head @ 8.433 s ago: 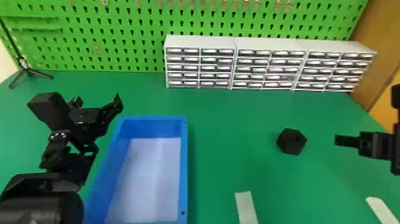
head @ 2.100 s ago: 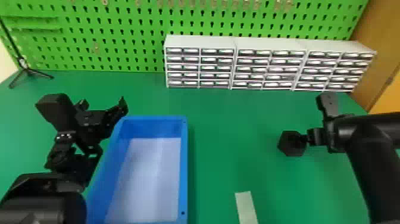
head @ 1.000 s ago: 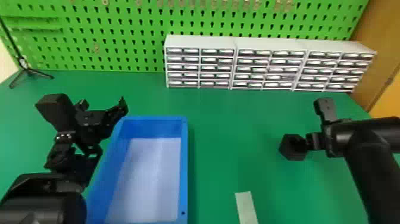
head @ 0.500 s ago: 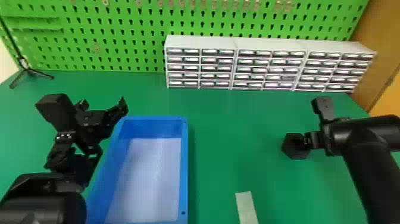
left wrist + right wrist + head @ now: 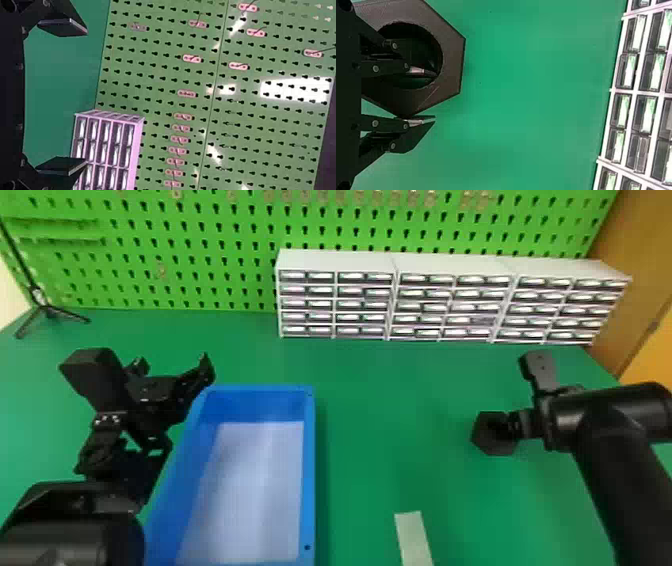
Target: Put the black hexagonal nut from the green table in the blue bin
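Note:
The black hexagonal nut point(image 5: 494, 433) lies on the green table point(image 5: 400, 390), right of the blue bin point(image 5: 309, 470). At its right side in the head view is my right gripper point(image 5: 517, 424). Seen from the right wrist, the right gripper point(image 5: 421, 95) stands partly open across one wall of the nut point(image 5: 449, 59): one finger is over or in the round hole, the other close along the outer edge. No green shows between the finger in the hole and the wall. My left gripper point(image 5: 172, 370) is parked by the bin's left back corner; at its wrist the left gripper point(image 5: 85, 99) stands wide open.
White drawer cabinets point(image 5: 390, 265) line the table's back edge before a green pegboard point(image 5: 200, 250). A small black tripod point(image 5: 47, 310) stands at the back left. A pale strip point(image 5: 414, 535) is on the table between bin and right arm.
Since the first frame, the right arm has come in from the right edge to the nut. The nut has shifted slightly. Lately the right gripper has moved a little left. The left arm has barely moved.

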{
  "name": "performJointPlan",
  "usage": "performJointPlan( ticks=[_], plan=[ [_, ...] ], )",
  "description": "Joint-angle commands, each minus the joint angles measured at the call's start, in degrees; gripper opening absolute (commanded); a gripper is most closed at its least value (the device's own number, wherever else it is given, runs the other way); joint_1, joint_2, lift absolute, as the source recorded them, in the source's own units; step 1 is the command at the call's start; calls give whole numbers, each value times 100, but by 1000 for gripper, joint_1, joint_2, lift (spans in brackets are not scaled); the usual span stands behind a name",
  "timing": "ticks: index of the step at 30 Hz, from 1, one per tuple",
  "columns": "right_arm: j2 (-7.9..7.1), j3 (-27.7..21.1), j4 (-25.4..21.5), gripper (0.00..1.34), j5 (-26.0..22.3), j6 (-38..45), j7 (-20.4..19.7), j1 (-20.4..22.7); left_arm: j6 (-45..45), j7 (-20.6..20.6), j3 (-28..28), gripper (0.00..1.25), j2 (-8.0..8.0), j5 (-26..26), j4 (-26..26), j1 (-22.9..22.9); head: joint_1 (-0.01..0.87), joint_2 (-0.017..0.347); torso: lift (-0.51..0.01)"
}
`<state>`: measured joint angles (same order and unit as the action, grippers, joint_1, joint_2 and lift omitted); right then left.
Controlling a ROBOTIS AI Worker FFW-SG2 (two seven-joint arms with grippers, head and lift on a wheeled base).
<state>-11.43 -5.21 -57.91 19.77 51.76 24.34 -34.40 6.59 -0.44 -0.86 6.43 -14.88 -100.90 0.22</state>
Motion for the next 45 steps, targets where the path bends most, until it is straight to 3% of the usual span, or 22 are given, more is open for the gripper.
performJointPlan(
  ticks=[1,8,14,22,28,38,45],
  plan=[
    [9,29,-1,295,9,-96,1,21,0,0,-11,1117,-2,3,-9,5,692,8,-97],
    [0,55,-133,295,44,-167,1,73,0,-9,-11,1117,-2,3,0,13,692,8,-97],
    [-79,134,-660,295,27,-184,1,258,0,-9,-20,1117,-2,-6,-9,31,692,8,-97],
    [-79,-50,-1222,295,-176,-404,-8,504,0,-9,-20,1117,-2,-6,-9,40,692,8,-97],
    [-105,-68,-1767,295,-545,-650,-122,706,0,-9,-11,1117,-2,-6,-9,31,692,8,-97],
    [27,-305,-2418,295,-2127,-1705,-325,1093,0,-9,-29,1117,-2,-6,-18,49,692,8,-97],
    [27,46,-2725,295,-3348,-2126,-588,1260,0,-9,-46,1117,-2,3,-18,40,692,8,-97]
  ],
)
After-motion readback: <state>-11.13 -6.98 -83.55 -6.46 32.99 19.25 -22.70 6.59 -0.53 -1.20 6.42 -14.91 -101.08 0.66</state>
